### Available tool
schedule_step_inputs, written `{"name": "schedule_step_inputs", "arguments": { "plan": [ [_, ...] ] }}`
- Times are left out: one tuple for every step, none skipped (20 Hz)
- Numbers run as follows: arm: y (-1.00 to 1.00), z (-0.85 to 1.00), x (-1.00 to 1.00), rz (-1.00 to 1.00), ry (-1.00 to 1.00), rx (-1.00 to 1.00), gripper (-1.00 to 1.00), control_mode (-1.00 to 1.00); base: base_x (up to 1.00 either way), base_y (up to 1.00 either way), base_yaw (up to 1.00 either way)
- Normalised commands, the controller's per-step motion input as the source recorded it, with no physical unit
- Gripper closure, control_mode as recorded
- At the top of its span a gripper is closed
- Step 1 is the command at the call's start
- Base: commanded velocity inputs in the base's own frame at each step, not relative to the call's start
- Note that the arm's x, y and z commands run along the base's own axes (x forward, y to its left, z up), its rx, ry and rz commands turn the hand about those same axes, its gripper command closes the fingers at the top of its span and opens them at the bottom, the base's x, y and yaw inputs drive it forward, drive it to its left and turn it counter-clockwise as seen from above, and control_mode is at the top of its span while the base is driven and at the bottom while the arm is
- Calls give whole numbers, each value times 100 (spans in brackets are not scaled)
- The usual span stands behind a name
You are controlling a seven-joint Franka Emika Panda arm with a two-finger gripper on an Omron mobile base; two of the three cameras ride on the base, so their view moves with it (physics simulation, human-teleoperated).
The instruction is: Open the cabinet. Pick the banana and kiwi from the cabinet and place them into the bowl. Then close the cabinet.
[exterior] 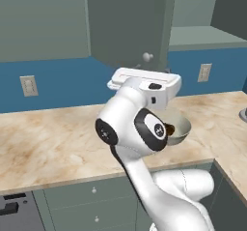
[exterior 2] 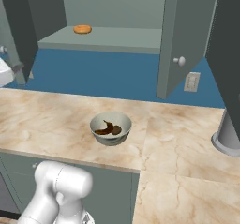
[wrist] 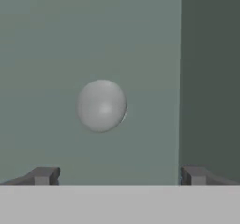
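The cabinet (exterior 2: pixel 117 12) stands open, both doors swung out. In the hand view my gripper (wrist: pixel 119 175) is open, and the round white knob (wrist: pixel 101 105) of the left door (exterior: pixel 130 22) sits just ahead, centred between the two fingertips and untouched. From the left base camera my hand (exterior: pixel 144 82) is just below that knob (exterior: pixel 147 57). The grey bowl (exterior 2: pixel 111 127) rests on the counter. In it lie the curved brown banana (exterior 2: pixel 105 128) and the round brown kiwi (exterior 2: pixel 117 130). My arm partly covers the bowl (exterior: pixel 179 127) in the left base view.
A flat orange item (exterior 2: pixel 82 29) lies on the cabinet shelf (exterior 2: pixel 122 38). The right door (exterior 2: pixel 180 40) juts out over the counter, with its knob (exterior 2: pixel 179 60). A grey cylinder (exterior 2: pixel 228 133) stands at the counter's right end. Wall outlets (exterior: pixel 29 85) sit on the blue backsplash.
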Motion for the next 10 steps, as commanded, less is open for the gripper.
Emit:
{"name": "schedule_step_inputs", "arguments": {
  "plan": [
    [-91,-9,66,-2,-4,11,-100,-100,0,0,0],
    [-93,-9,68,-2,-3,11,-100,-100,0,0,0],
    [-95,-13,84,0,-1,13,-100,-100,0,0,0],
    [-94,-16,97,0,0,13,-100,-100,0,0,0],
    [-91,-17,100,0,0,13,-100,-100,0,0,0],
    [-88,-17,100,0,0,12,-100,-100,0,0,0],
    [-83,-17,100,0,0,11,-100,-100,0,0,0],
    [-84,-16,100,0,0,12,-100,-100,0,0,0],
    [-85,-14,100,0,0,13,-100,-100,0,0,0],
    [-84,-13,100,0,0,13,-100,-100,0,0,0]
  ]
}}
